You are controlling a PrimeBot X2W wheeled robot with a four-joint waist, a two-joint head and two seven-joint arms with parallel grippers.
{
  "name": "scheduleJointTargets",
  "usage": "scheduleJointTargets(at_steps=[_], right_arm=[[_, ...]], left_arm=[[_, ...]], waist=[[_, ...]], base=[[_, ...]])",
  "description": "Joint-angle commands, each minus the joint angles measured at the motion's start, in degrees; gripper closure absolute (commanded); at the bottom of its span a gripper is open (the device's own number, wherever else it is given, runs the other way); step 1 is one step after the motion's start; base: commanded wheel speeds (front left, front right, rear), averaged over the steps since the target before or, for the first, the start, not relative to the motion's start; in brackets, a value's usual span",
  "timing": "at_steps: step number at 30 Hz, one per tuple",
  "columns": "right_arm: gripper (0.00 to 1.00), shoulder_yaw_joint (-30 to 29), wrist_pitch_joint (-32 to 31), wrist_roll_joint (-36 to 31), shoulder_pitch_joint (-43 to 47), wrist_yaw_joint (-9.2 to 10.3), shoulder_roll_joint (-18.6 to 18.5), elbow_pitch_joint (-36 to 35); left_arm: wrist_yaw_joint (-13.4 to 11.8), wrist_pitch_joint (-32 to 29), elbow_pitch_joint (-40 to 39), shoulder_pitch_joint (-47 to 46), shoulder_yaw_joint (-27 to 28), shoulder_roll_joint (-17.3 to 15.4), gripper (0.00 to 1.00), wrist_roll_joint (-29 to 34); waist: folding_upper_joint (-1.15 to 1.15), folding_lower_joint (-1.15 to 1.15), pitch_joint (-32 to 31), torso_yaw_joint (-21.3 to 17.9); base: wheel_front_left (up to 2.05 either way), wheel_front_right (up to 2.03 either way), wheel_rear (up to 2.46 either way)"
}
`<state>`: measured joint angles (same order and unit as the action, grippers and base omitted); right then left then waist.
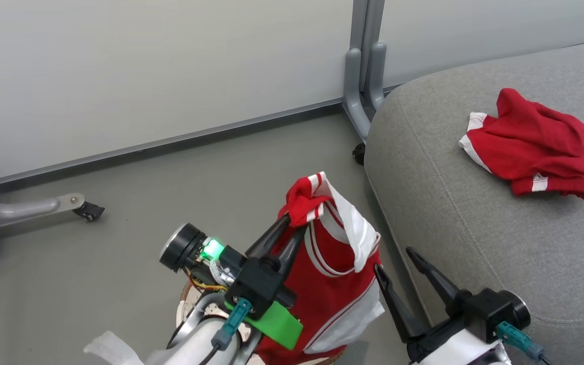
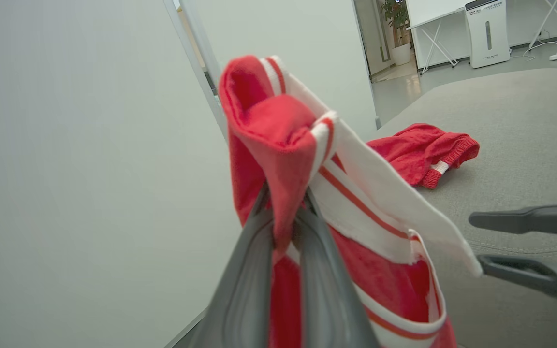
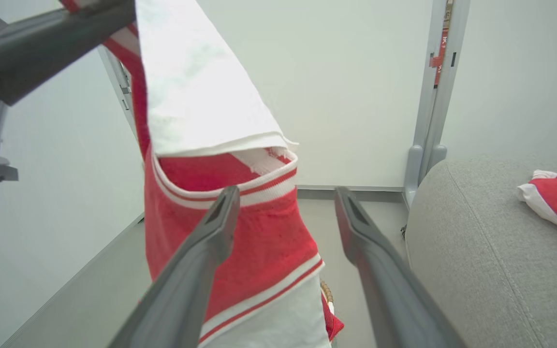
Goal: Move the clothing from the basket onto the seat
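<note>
In the head view, the left tool (image 1: 296, 224) sits at the lower centre of the frame with its two dark fingers pressed together on a bunched red fold at the top of the jersey (image 1: 332, 284). The jersey hangs from that grip as a long drape of red cloth with white panels and striped trim, its lower end running down to the bottom edge of the frame. A sliver of the basket (image 1: 183, 304) shows behind the left forearm at the lower left of centre.

The right tool (image 1: 394, 259) is at the lower right, just beside the hanging jersey. Its fingers are spread wide with nothing between them. In the right wrist view, one of these fingers crosses in front of the red cloth, and whether it touches the cloth cannot be told.

The grey seat (image 1: 449, 228) takes up the right side of the head view, its rounded edge close to the jersey's right side. The red shorts (image 1: 535, 147) with white trim lie crumpled on it at the upper right, well apart from both tools.

A grey floor (image 1: 119, 253) spreads across the left of the frame. Pale wall panels (image 1: 145, 66) rise behind it, and a grey post (image 1: 365, 61) stands at the upper centre, beside the seat's corner.
</note>
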<state>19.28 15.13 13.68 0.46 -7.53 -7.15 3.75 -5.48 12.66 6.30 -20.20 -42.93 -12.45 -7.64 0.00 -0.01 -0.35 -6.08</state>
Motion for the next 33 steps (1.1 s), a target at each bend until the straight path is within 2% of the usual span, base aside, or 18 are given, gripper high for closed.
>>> scheduleJointTargets(at_steps=[1, 12, 16, 25, 29, 33], right_arm=[[0.00, 0.41, 0.01, 0.87, -0.75, 0.08, -0.65, -0.61], [0.00, 4.27, 0.01, 5.67, -4.67, 0.08, -6.02, -1.02], [0.00, 9.08, 0.01, 10.24, -7.37, 0.08, -11.05, -1.10], [0.00, 17.10, 0.01, 21.50, -12.64, 0.08, -17.73, -1.51], [0.00, 24.10, 0.01, 25.14, -15.54, 0.07, -20.20, 0.62], [0.00, 28.51, 0.01, 26.83, -17.68, 0.07, -20.37, 2.63]], left_arm=[[0.39, -0.37, -1.35, -1.03, -0.50, -0.46, 1.00, 0.45], [3.45, -3.54, -7.42, -3.37, -4.59, -1.33, 1.00, 2.59], [4.53, -4.49, -8.39, -4.25, -5.92, -1.96, 1.00, 3.14], [5.53, -4.85, -9.73, -5.59, -7.04, -1.90, 1.00, 2.89], [5.87, -4.59, -9.87, -6.13, -7.44, -1.83, 1.00, 2.67], [6.08, -4.46, -9.82, -6.62, -7.76, -1.48, 1.00, 2.37]], waist=[[0.00, 0.01, 0.26, 0.13], [0.00, 0.01, 1.39, 0.89], [0.00, 0.01, 2.06, 1.24], [0.00, 0.01, 4.24, 2.63], [0.00, 0.01, 4.55, 3.27], [0.00, 0.01, 4.35, 3.89]], base=[[0.00, 0.00, 0.00], [0.00, 0.00, 0.00], [0.00, 0.00, 0.00], [0.00, 0.00, 0.00], [0.00, 0.00, 0.00], [0.00, 0.00, 0.00]])
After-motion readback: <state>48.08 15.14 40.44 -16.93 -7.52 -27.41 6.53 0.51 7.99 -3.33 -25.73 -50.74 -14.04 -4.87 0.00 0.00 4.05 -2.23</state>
